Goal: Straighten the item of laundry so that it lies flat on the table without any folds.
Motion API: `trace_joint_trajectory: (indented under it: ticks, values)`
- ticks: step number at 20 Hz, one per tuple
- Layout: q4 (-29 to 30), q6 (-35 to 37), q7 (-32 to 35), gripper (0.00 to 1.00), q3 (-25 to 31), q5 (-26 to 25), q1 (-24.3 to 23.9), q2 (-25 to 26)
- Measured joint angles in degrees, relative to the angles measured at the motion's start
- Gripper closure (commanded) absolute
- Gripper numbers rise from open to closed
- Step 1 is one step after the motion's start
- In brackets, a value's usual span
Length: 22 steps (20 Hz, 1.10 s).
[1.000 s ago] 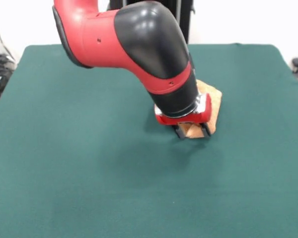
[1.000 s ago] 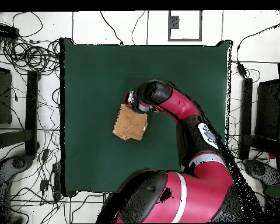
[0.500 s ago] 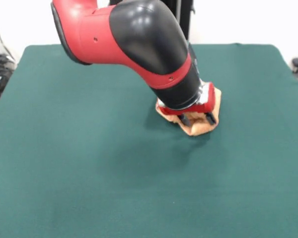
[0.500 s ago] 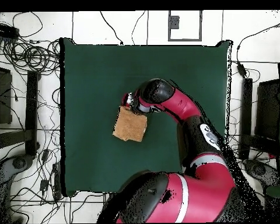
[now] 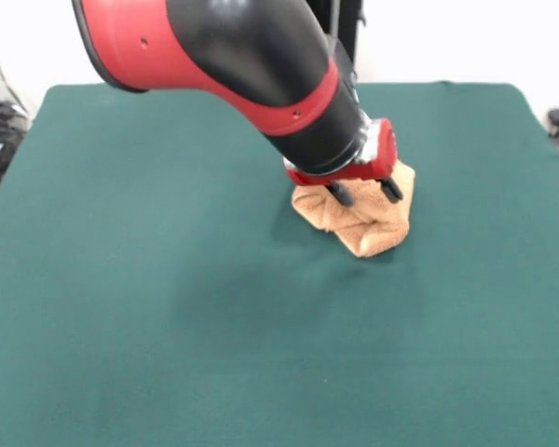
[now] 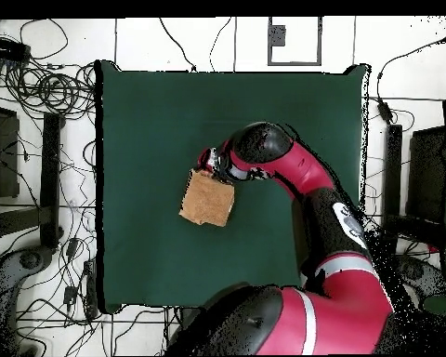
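Observation:
The orange-tan towel lies bunched with folds on the dark green table, right of centre. My gripper hangs just above the towel's near part, with its two black fingers apart and nothing between them. In the overhead view the towel is a small folded square left of the table's centre. There the gripper is at the towel's upper edge. The woven band stripe does not show.
The red and black arm reaches down across the table's far middle. Cables and equipment lie on the floor round the table's sides.
The gripper has lifted off the towel. The fold that stood between the fingers now lies slumped on the table.

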Motion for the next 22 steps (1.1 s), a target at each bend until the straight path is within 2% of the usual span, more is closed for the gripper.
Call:
trace_joint_trajectory:
  ticks: [11, 19, 20, 22]
  values:
    - [0.4, 1.0, 0.0, 0.00, 0.0, 1.1, -0.5, -0.5]
    - [0.7, -2.6, 0.0, 0.00, -0.8, -1.8, 0.2, -0.6]
    - [0.7, -7.1, 0.0, 1.00, -1.4, -4.4, 1.0, -0.6]
    - [0.7, -7.8, 0.0, 1.00, -1.5, -4.8, 1.1, -0.6]
